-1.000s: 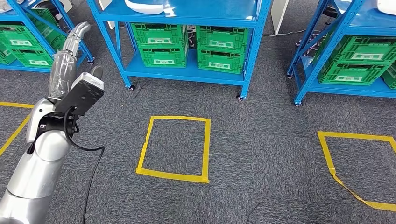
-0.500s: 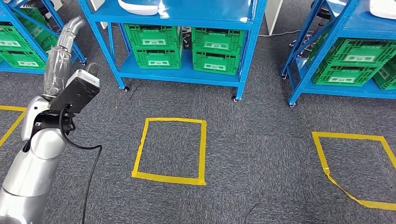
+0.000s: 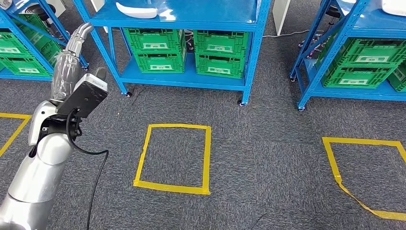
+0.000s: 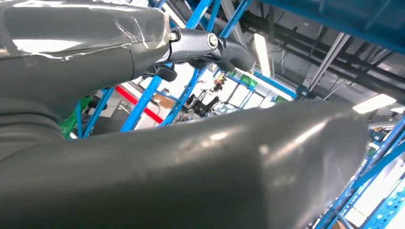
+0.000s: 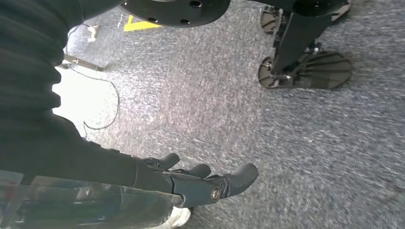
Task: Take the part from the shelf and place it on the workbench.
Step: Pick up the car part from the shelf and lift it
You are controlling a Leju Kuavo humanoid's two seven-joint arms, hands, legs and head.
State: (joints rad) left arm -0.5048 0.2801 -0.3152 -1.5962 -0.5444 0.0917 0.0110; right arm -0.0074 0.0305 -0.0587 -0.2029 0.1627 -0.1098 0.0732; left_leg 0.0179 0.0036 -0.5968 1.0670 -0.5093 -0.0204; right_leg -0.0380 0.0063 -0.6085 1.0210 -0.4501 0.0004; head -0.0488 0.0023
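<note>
A white curved part [image 3: 136, 9] lies on the top board of the middle blue shelf [image 3: 182, 14]. My left arm is raised at the left of the head view. Its hand [image 3: 71, 60] points up toward the shelf's left post with fingers [image 3: 82, 32] stretched out and nothing in them. It is still left of and below the part. In the left wrist view the thick thumb and the dark fingers [image 4: 205, 45] stand apart with no object between them. My right hand [image 5: 191, 183] hangs over the grey carpet, fingers loosely extended and empty.
Green crates [image 3: 184, 48] fill the lower level of the middle shelf. More blue shelves with crates stand at the left [image 3: 24, 48] and right [image 3: 354, 52]; another white item [image 3: 395, 5] lies on the right one. Yellow tape squares [image 3: 172, 158] mark the carpet.
The whole picture has shifted a little, so the camera has moved; more of the shelf's top board shows now. My left arm stays raised, with its hand empty.
</note>
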